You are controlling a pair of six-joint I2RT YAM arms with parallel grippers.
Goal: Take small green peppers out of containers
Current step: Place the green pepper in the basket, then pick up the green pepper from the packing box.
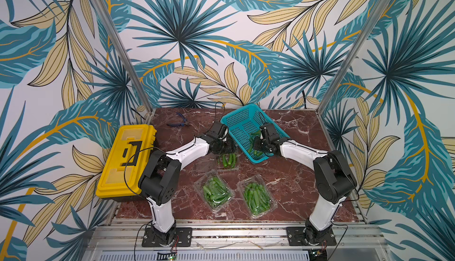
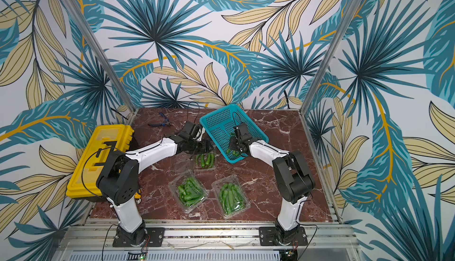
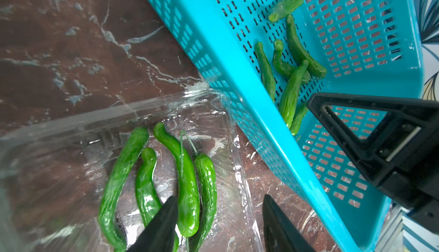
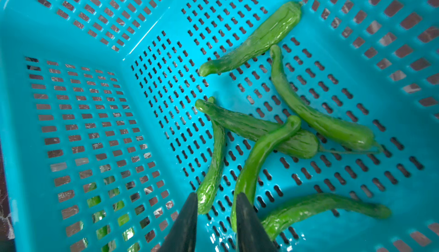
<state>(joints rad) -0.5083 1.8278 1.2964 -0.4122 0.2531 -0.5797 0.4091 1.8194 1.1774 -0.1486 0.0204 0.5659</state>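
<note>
Three clear containers lie on the marble table. The open container [image 1: 227, 167] [image 3: 71, 129] holds several small green peppers [image 3: 187, 179]. My left gripper [image 3: 220, 196] is open low over it, and two peppers lie between its fingers, untouched by the far finger. The other two containers [image 1: 213, 194] [image 1: 257, 198] sit shut and full nearer the front. My right gripper [image 4: 216, 194] hovers inside the teal basket [image 4: 71, 37], its jaws slightly open with nothing between them. Several peppers [image 4: 256, 163] lie loose on the basket floor.
The teal basket [image 1: 236, 119] stands tilted at the back middle, touching the open container's corner. A yellow toolbox [image 1: 125, 159] fills the left side. Blue-handled pliers [image 1: 178, 122] lie at the back left. Metal frame posts rise at both back corners.
</note>
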